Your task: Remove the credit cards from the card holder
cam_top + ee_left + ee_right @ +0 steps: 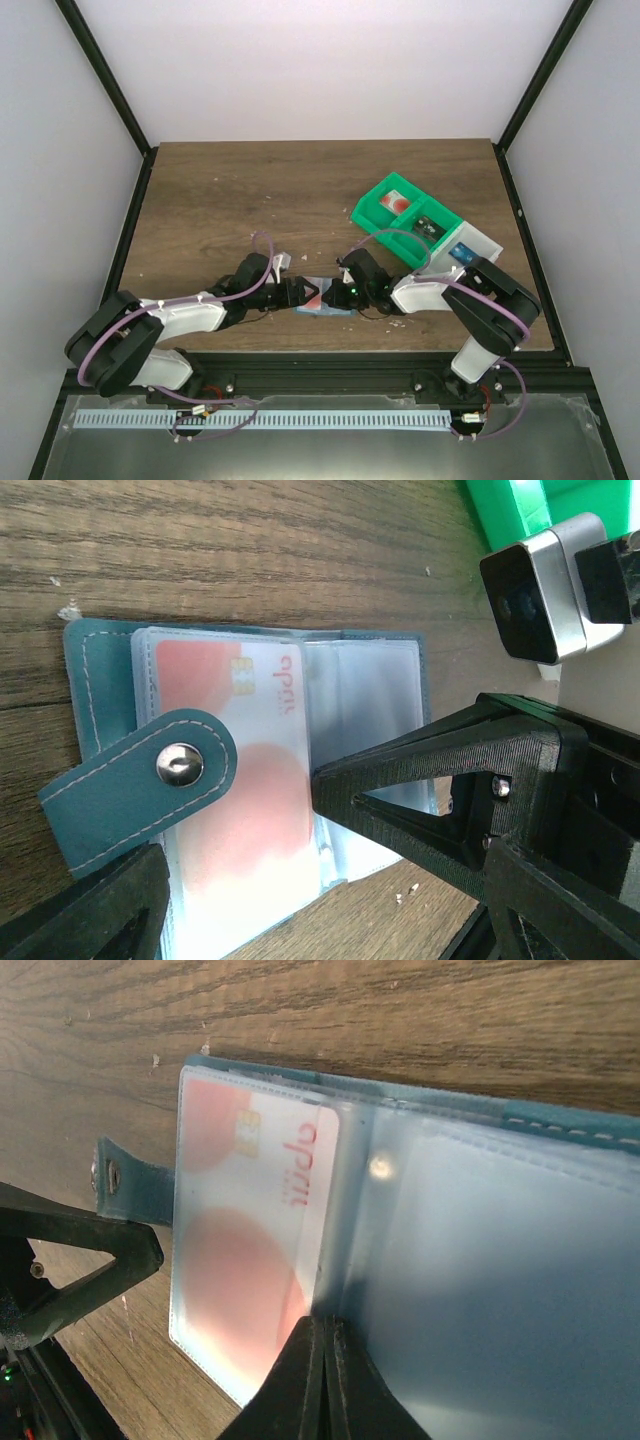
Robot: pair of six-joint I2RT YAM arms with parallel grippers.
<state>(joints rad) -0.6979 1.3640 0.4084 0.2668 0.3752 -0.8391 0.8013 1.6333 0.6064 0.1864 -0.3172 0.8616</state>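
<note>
Surface (220, 200) of wood carries the card holder (100, 670) at its near edge, between both arms. The holder lies flat and open with its clear sleeves facing up. Green-and-white bins (375, 213) stand together at the far right.

Step in hand: approach for extraction of 1 credit card (240, 770). Extraction is judged not yet begun, since the card sits inside its sleeve.

Left gripper (303, 294): jaws wide apart, holding nothing. In the left wrist view, the carded half of the holder lies between the 2 jaws. The closure strap (120, 795) sticks out from the holder's outer edge, beside the card.

Right gripper (322, 1340): jaws together, tips down at the fold of the holder, just beside the card's long edge. Whether they pinch a sleeve edge or only press on it cannot be told.

Next move, as judged:
1. The right jaws steady the holder against the surface.
2. The left jaws advance to the card and close on the card alone, not on the sleeve or strap.
3. The left jaws draw the card out along the sleeve opening.

Which side the sleeve opens on is not clear. The strap may need clearing first. The other half's pockets show no card, so only 1 is confirmed.
</note>
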